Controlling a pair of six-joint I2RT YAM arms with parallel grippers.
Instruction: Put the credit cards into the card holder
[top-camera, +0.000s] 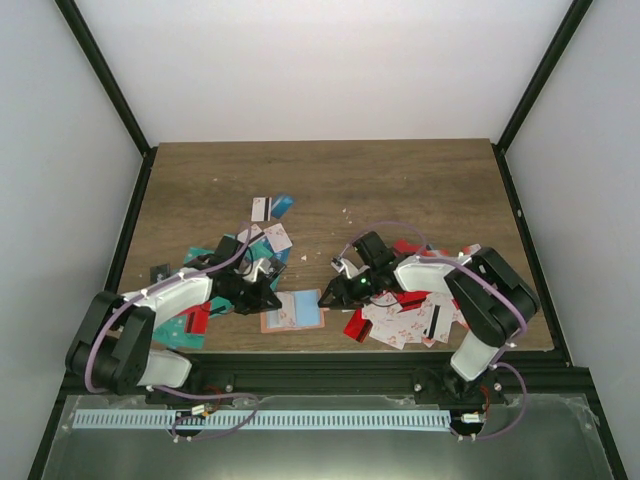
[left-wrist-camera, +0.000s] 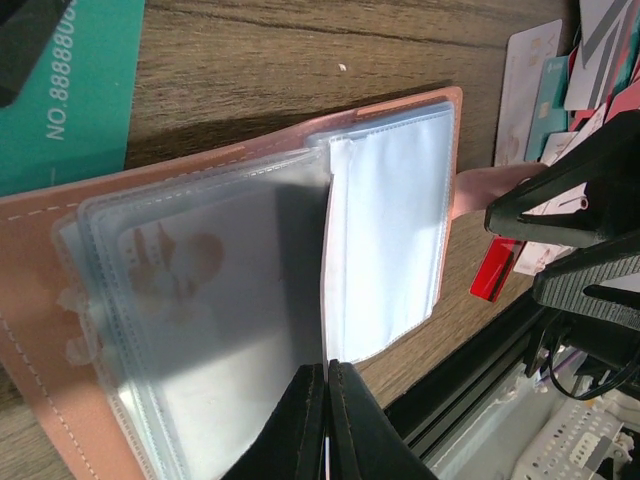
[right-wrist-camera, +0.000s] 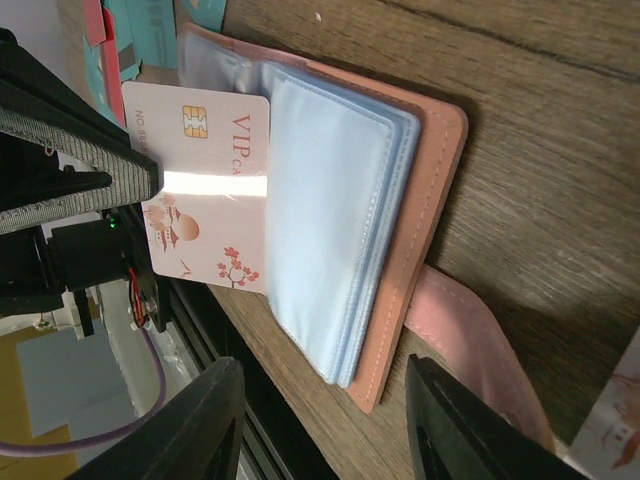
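The salmon-pink card holder (top-camera: 318, 320) (left-wrist-camera: 40, 290) (right-wrist-camera: 440, 180) lies open near the table's front edge, its clear sleeves fanned out. My left gripper (top-camera: 265, 298) (left-wrist-camera: 328, 372) is shut on the edge of a credit card and holds it upright. The card is white with red marks (right-wrist-camera: 205, 200) (top-camera: 290, 311). My right gripper (top-camera: 328, 294) (right-wrist-camera: 325, 430) hovers open over the holder's right side, with nothing between its fingers. More credit cards lie in piles to the right (top-camera: 410, 320) and the left (top-camera: 270, 235).
A teal card (left-wrist-camera: 70, 90) lies just beyond the holder. A red card (left-wrist-camera: 495, 268) lies to the right of the holder. The holder's pink strap (right-wrist-camera: 470, 330) sticks out to the right. The black table rail (top-camera: 300, 365) runs close in front.
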